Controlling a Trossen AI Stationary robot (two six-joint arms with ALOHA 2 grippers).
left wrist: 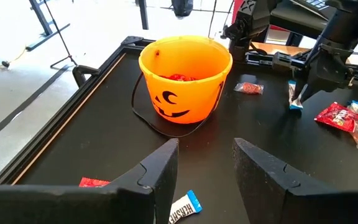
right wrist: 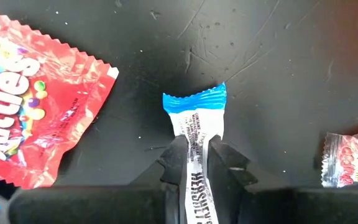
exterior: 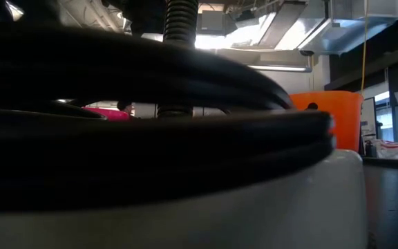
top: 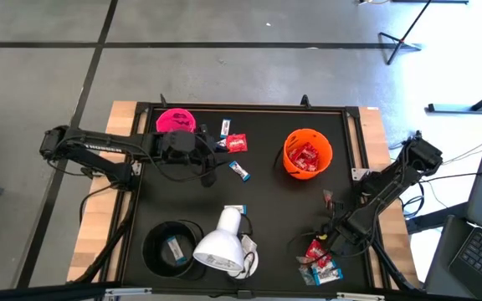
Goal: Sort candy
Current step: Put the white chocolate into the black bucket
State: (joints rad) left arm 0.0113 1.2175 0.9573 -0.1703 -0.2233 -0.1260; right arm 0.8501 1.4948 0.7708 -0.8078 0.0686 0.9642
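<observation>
From above, you see red packets already in the orange plastic pumpkin bucket (top: 308,155); many sweets still lie on the black desk (top: 266,209). In the right wrist view, your right gripper (right wrist: 197,155) pinches a slim white-and-blue wrapped bar (right wrist: 196,124) near the desk's right front corner. Left gripper (left wrist: 205,163) is open, empty.

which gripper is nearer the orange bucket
Right. The left gripper faces the orange bucket from mid-table; the right gripper sits closer, near the table's front right corner.

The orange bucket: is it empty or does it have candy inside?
Not empty: the orange bucket holds red packets, upright on the table.
</observation>
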